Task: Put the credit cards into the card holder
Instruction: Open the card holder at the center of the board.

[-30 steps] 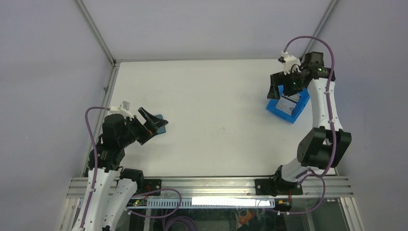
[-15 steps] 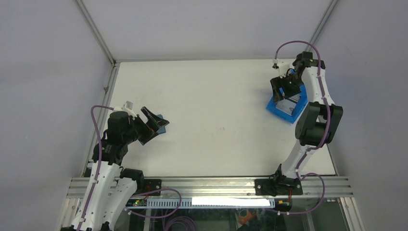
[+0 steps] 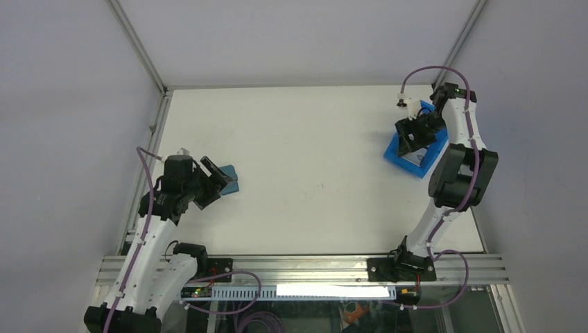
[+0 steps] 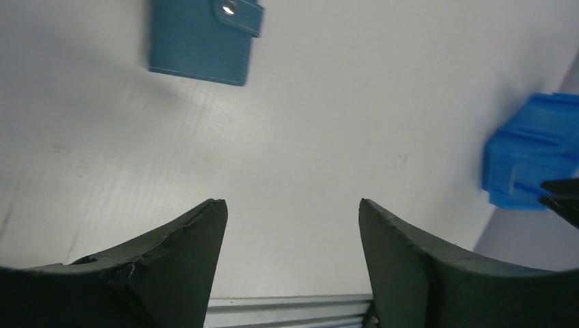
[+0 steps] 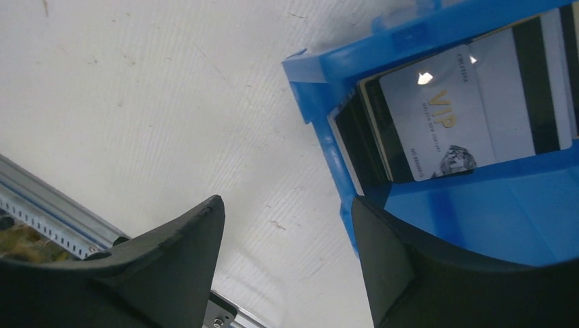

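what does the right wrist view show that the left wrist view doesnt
Only the right wrist view: the stack of silvery rectangular credit cards with dark stripes, the top one marked VIP in gold, lying inside the bright-blue plastic bin, and the right gripper, open with only table between its fingers.
Only the left wrist view: the small flat teal-blue folding card holder, closed, with its snap tab over one edge, and the left gripper, open and holding nothing.
Both: the bin, seen only from outside in the left wrist view, and the white table.

Left claw [image 4: 290,205], right claw [image 5: 287,201]: jaws wide apart.
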### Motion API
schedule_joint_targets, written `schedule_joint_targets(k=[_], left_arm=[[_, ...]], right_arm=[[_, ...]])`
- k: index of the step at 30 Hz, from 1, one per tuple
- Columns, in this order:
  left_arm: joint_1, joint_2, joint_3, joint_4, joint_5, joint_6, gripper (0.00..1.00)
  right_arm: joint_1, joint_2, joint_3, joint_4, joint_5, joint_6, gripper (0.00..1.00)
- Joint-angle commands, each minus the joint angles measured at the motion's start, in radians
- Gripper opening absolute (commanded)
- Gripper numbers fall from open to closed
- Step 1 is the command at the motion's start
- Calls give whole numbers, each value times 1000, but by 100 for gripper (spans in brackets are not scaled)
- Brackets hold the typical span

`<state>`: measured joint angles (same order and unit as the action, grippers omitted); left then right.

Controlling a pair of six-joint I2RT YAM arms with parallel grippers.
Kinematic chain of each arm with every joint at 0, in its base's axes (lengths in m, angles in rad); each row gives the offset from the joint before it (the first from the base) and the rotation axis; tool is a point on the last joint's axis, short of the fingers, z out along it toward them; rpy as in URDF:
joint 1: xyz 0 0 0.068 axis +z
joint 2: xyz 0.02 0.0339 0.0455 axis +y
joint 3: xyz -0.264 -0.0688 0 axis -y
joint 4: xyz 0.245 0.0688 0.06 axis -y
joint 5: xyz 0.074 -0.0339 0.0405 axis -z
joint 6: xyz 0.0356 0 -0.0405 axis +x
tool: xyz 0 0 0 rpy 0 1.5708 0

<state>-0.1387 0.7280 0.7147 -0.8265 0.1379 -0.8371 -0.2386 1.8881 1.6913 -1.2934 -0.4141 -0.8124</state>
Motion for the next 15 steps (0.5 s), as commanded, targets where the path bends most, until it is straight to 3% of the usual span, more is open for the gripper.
schedule_joint_targets(k=[1,6,11,15], left_arm=[[-6,135,101,-109,-241,73,70],[26,366,196,-113,-333,138,68],[114,528,186,77,-107,229,51],[120,621,193,136,-62,289,51]], right_arm=[[27,-98,-18,-22,-118,8,72],[103,-195,-85,6,-188,91,71],[189,-311,-196,98,-253,201,71],[237,-347,-256,139,-290,274,71]])
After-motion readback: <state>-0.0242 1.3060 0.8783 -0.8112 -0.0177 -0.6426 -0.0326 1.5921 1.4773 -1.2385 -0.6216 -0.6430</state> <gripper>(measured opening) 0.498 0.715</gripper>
